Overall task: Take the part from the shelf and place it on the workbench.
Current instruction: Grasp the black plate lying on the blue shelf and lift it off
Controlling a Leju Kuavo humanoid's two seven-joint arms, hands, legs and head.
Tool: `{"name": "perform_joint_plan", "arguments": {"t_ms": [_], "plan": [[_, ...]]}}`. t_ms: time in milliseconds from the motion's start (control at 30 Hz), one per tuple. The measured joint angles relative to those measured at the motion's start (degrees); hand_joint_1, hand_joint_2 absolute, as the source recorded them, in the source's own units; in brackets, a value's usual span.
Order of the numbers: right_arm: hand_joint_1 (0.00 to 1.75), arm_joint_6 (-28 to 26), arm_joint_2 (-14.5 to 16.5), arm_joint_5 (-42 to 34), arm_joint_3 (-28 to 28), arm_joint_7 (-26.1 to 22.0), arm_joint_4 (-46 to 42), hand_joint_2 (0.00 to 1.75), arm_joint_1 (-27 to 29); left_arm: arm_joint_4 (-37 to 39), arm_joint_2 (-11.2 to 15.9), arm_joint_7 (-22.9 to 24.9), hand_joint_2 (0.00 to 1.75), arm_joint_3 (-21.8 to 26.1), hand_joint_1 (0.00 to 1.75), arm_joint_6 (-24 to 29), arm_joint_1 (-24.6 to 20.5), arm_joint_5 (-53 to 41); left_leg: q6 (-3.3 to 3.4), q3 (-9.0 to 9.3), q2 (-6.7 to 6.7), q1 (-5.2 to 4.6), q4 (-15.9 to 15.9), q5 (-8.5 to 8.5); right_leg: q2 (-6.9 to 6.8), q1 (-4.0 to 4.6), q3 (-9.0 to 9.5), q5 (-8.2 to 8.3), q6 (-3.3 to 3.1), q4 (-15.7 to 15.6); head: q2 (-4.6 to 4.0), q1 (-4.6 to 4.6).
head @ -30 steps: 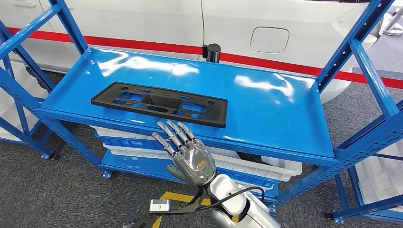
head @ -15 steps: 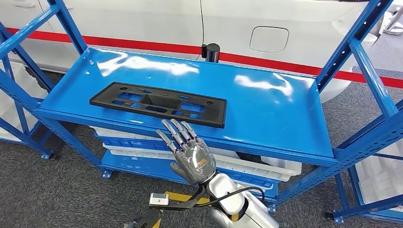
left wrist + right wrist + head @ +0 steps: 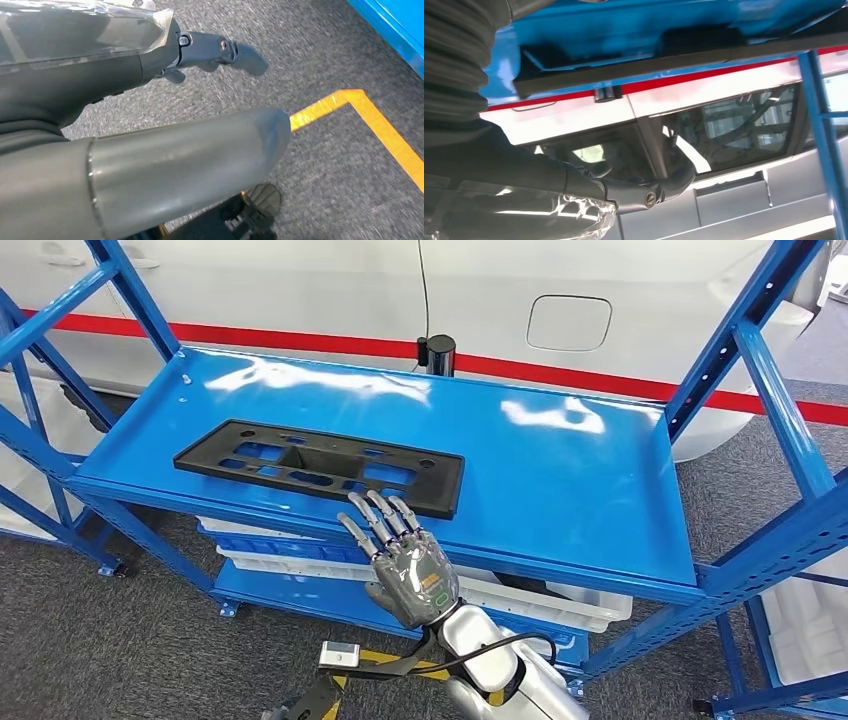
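Observation:
The part point(image 3: 318, 455) is a long flat black plate with cut-outs, lying on the blue shelf point(image 3: 560, 480) toward its left front. My right hand point(image 3: 405, 565) is raised in front of the shelf's front edge, fingers stretched out and apart, holding nothing. Its fingertips point(image 3: 372, 502) reach the near edge of the part close to its right end. In the right wrist view the part point(image 3: 664, 62) is a dark bar on the shelf point(image 3: 624, 25) beyond my right hand point(image 3: 589, 187). My left hand point(image 3: 150, 65) hangs over the grey floor and holds nothing.
A white car stands behind the shelf and a red barrier belt, with a black post point(image 3: 436, 350) at the back edge. White bins point(image 3: 540, 595) sit on the lower level. Blue uprights point(image 3: 770, 370) frame the right side. Yellow tape point(image 3: 370, 125) marks the floor.
My right hand has moved up and forward, so its fingertips now reach the part's near edge. The whole view has shifted slightly; the part has not moved.

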Motion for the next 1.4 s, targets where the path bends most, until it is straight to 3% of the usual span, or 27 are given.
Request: {"name": "perform_joint_plan", "arguments": {"t_ms": [67, 100, 200, 233, 300, 367, 400, 467, 600, 667, 733, 767, 800, 833, 900, 933, 967, 1033, 1100, 1167, 1233, 1267, 1300, 1333, 1400], "plan": [[0.00, 0.1, 0.1, 0.3, -0.2, 0.2, 0.0, 1.75, 0.0, -0.1, 0.0, 0.0, 0.00, -0.3, 0.00, 0.0, 0.0, 0.3, -0.24, -0.70, 0.48, 0.25, 1.7, -1.00, 0.02, 0.01, 0.36, -0.22, -1.05, 0.0, 0.00, -0.09], [0.00, 0.1, 0.2, 0.4, -0.3, 0.4, 0.0, 1.75, 0.0, -0.2, 0.0, 0.0, 0.00, -0.5, 0.00, 0.0, -0.1, 0.4, -0.24, -1.93, 0.76, 0.25, 4.1, -2.16, -0.01, 0.05, 0.62, -0.37, -1.53, -0.1, 0.00, -0.13], [0.00, 0.2, 0.3, 0.9, -0.3, 0.6, 0.0, 1.75, 0.0, -0.2, 0.1, 0.1, 0.00, -0.9, 0.00, 0.0, 0.0, 0.8, -0.03, -7.31, 1.09, 0.01, 14.0, -5.92, -0.18, 0.66, 1.07, -0.86, -2.58, -0.1, 0.00, -0.18], [0.00, 0.2, 0.3, 1.2, -0.3, 0.7, 0.0, 1.75, 0.0, -0.2, 0.2, 0.2, 0.00, -1.0, 0.00, 0.0, 0.1, 0.9, 0.09, -8.83, 1.09, -0.05, 16.3, -6.32, -0.20, 0.90, 1.19, -1.00, -2.80, -0.1, 0.00, -0.19], [0.00, 0.2, 0.3, 1.7, -0.3, 1.1, 0.0, 1.75, 0.1, -0.3, 0.3, 0.3, 0.00, -1.1, 0.00, 0.1, 0.3, 1.1, 0.67, -9.94, 1.09, -0.25, 16.5, -4.61, -0.17, 1.40, 1.64, -1.35, -3.18, -0.1, 0.00, -0.19], [0.00, 0.2, 0.3, 2.1, -0.3, 1.4, 0.0, 1.75, 0.1, -0.5, 0.4, 0.4, 0.00, -1.3, 0.00, 0.1, 0.4, 1.3, 1.80, -7.55, 1.12, -0.77, 10.0, -0.21, -0.09, 1.72, 2.39, -1.88, -3.30, -0.1, 0.00, -0.18], [0.00, 0.2, 0.3, 2.2, -0.4, 1.6, 0.0, 1.75, 0.1, -0.6, 0.5, 0.5, 0.00, -1.4, 0.00, 0.1, 0.4, 1.4, 2.37, -5.96, 1.24, -1.11, 6.6, 1.28, -0.07, 1.96, 2.68, -2.17, -3.16, -0.1, 0.00, -0.16], [0.00, 0.1, 0.4, 2.2, -0.4, 1.7, 0.0, 1.75, 0.0, -0.8, 0.6, 0.5, 0.00, -1.6, 0.00, 0.1, 0.3, 1.5, 2.98, -3.86, 1.41, -1.78, 2.7, 2.00, -0.11, 2.09, 2.89, -2.59, -2.65, -0.2, 0.00, -0.14], [0.00, 0.0, 0.5, 2.2, -0.6, 1.7, 0.0, 1.75, -0.1, -1.1, 0.7, 0.6, 0.00, -1.9, 0.00, 0.1, 0.4, 1.5, 3.42, -2.34, 1.24, -1.95, 0.7, 1.82, -0.38, 1.96, 2.82, -3.20, -1.49, 0.2, 0.00, -0.17], [0.00, 0.0, 0.4, 2.2, -0.7, 1.7, 0.0, 1.75, -0.1, -1.3, 0.6, 0.6, 0.00, -2.0, 0.00, 0.1, 0.4, 1.5, 3.73, -1.27, 1.24, -1.69, -0.3, 1.88, -0.35, 1.88, 0.01, -4.84, -1.38, 5.3, 0.00, -0.07], [0.00, 0.0, 0.2, 2.4, -0.7, 1.9, 0.1, 1.75, 0.0, -1.3, 0.6, 0.7, 0.00, -2.0, 0.00, 0.1, 0.4, 1.6, 3.92, -0.80, 1.14, -1.68, -0.5, 1.51, -0.32, 1.69, -4.82, -6.63, -1.23, 12.8, 0.00, -0.04], [0.00, 0.0, 0.1, 2.7, -0.8, 2.1, 0.2, 1.75, 0.1, -1.3, 0.6, 0.7, 0.00, -2.0, 0.00, 0.1, 0.4, 1.6, 3.90, -0.57, 1.05, -1.66, -0.5, 1.25, -0.32, 1.54, -6.62, -6.64, -0.88, 14.9, 0.00, -0.05], [0.00, 0.0, 0.0, 2.9, -0.8, 2.4, 0.3, 1.75, 0.2, -1.3, 0.6, 0.7, 0.00, -2.1, 0.00, 0.1, 0.5, 1.6, 3.80, -0.26, 0.94, -1.63, -0.5, 0.97, -0.33, 1.37, -7.35, -5.74, -0.32, 14.8, 0.00, -0.05], [0.00, 0.0, 0.0, 3.2, -0.8, 2.6, 0.3, 1.75, 0.2, -1.3, 0.6, 0.8, 0.00, -2.2, 0.00, 0.1, 0.5, 1.6, 3.64, 0.18, 0.82, -1.57, -0.5, 0.64, -0.34, 1.17, -6.86, -3.98, 0.39, 12.5, 0.00, -0.05], [0.00, 0.1, 0.0, 3.9, -0.9, 3.2, 0.3, 1.75, 0.3, -1.5, 0.6, 0.9, 0.00, -2.4, 0.00, 0.1, 0.6, 1.8, 3.04, 1.15, 0.60, -1.55, -0.4, -0.17, -0.40, 0.84, -3.75, 0.15, 1.53, 4.5, 0.00, -0.04], [0.00, 0.1, 0.0, 4.3, -0.9, 3.5, 0.3, 1.75, 0.3, -1.6, 0.6, 1.0, 0.00, -2.4, 0.00, 0.1, 0.6, 1.8, 2.68, 1.49, 0.52, -1.61, -0.3, -0.59, -0.38, 0.82, -2.30, 1.44, 1.42, 1.4, 0.00, -0.05], [0.00, 0.2, 0.1, 4.6, -1.0, 3.7, 0.3, 1.75, 0.3, -1.7, 0.6, 1.0, 0.00, -2.5, 0.00, 0.1, 0.6, 1.9, 2.32, 1.70, 0.47, -1.69, -0.3, -0.95, -0.35, 0.92, -1.43, 1.96, 0.92, -0.3, 0.00, -0.07], [0.00, 0.2, 0.1, 4.9, -1.1, 3.9, 0.3, 1.75, 0.3, -2.0, 0.6, 1.1, 0.00, -2.6, 0.00, 0.1, 0.6, 1.9, 1.71, 1.91, 0.47, -1.62, -0.4, -1.40, -0.25, 1.29, -0.99, 1.79, -0.59, -0.9, 0.00, -0.11], [0.00, 0.2, 0.2, 5.2, -1.2, 4.1, 0.3, 1.75, 0.3, -2.3, 0.6, 1.1, 0.00, -2.7, 0.00, 0.1, 0.6, 2.0, 1.15, 1.63, 0.61, -1.29, 0.3, -2.11, -0.23, 1.06, -0.68, 1.71, -1.68, -1.0, 0.00, -0.14], [0.00, 0.3, 0.5, 5.8, -1.3, 4.6, 0.3, 1.75, 0.2, -2.6, 0.7, 1.2, 0.00, -2.9, 0.00, 0.2, 0.7, 1.9, 0.72, -0.71, 0.81, -1.10, 5.1, -4.49, -0.23, 0.72, -0.15, 1.52, -2.59, -1.2, 0.00, -0.18], [0.00, 0.4, 0.6, 6.6, -1.3, 5.2, 0.3, 1.75, 0.3, -2.7, 0.7, 1.6, 0.00, -2.9, 0.00, 0.5, 0.8, 1.7, 0.41, -5.09, 0.91, -1.09, 12.8, -7.36, -0.26, 0.88, 0.19, 1.13, -3.20, -1.2, 0.00, -0.19], [0.00, 0.5, 0.6, 7.0, -1.3, 5.5, 0.4, 1.75, 0.3, -2.7, 0.8, 1.8, 0.00, -3.0, 0.00, 0.7, 0.9, 1.6, 0.31, -7.00, 0.93, -1.08, 15.5, -7.80, -0.24, 0.96, 0.35, 0.94, -3.34, -1.1, 0.00, -0.20], [0.00, 0.5, 0.6, 7.4, -1.3, 5.8, 0.4, 1.75, 0.3, -2.7, 0.9, 2.0, 0.00, -3.2, 0.00, 0.9, 0.9, 1.5, 0.29, -8.05, 0.96, -1.08, 16.3, -7.12, -0.19, 1.01, 0.55, 0.76, -3.39, -1.1, 0.00, -0.20], [0.00, 0.6, 0.6, 7.8, -1.3, 6.2, 0.5, 1.75, 0.3, -2.8, 0.9, 2.1, 0.00, -3.3, 0.00, 1.0, 1.0, 1.5, 0.35, -7.97, 1.03, -1.06, 14.8, -5.36, -0.13, 1.02, 0.84, 0.54, -3.36, -1.1, 0.00, -0.20], [0.00, 0.6, 0.8, 8.3, -1.3, 6.7, 0.7, 1.75, 0.2, -3.0, 1.0, 2.2, 0.00, -3.6, 0.00, 1.0, 0.9, 1.3, 0.66, -5.30, 1.21, -1.04, 7.6, -0.69, -0.01, 1.07, 1.52, 0.03, -2.98, -1.1, 0.00, -0.19]]}}
